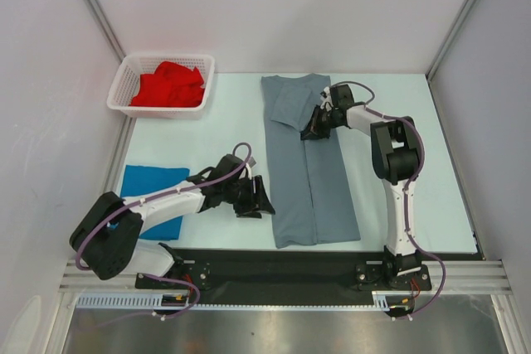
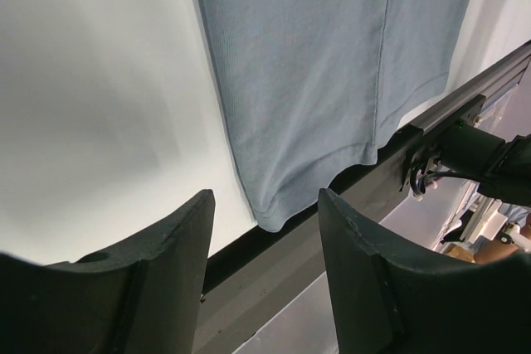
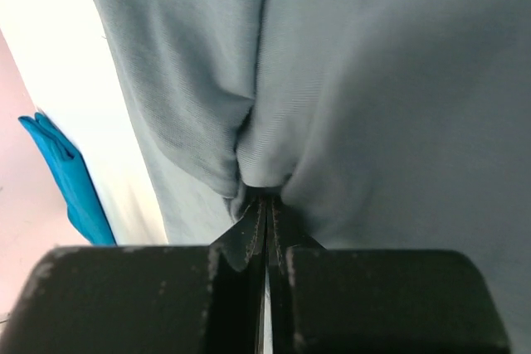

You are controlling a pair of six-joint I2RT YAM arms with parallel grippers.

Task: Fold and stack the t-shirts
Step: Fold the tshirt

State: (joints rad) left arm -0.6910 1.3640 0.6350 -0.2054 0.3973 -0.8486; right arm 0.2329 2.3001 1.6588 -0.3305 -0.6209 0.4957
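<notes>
The slate grey t-shirt (image 1: 307, 163) lies on the table as a long strip, its sides folded in. My right gripper (image 1: 314, 128) is shut on a pinch of its cloth near the far end; the right wrist view shows the grey t-shirt (image 3: 348, 80) bunched at the closed tips of that gripper (image 3: 265, 198). My left gripper (image 1: 262, 196) is open and empty just left of the shirt's near part; its wrist view shows the gripper (image 2: 265, 205) above the hem corner of the grey t-shirt (image 2: 315, 64). The blue t-shirt (image 1: 153, 196) lies folded at the left. The red t-shirt (image 1: 170, 84) is in the basket.
A white mesh basket (image 1: 122, 89) stands at the far left corner. A black strip (image 1: 290, 259) and metal rail run along the near table edge. Walls close in on the left, right and back. The blue shirt's edge shows in the right wrist view (image 3: 70, 180).
</notes>
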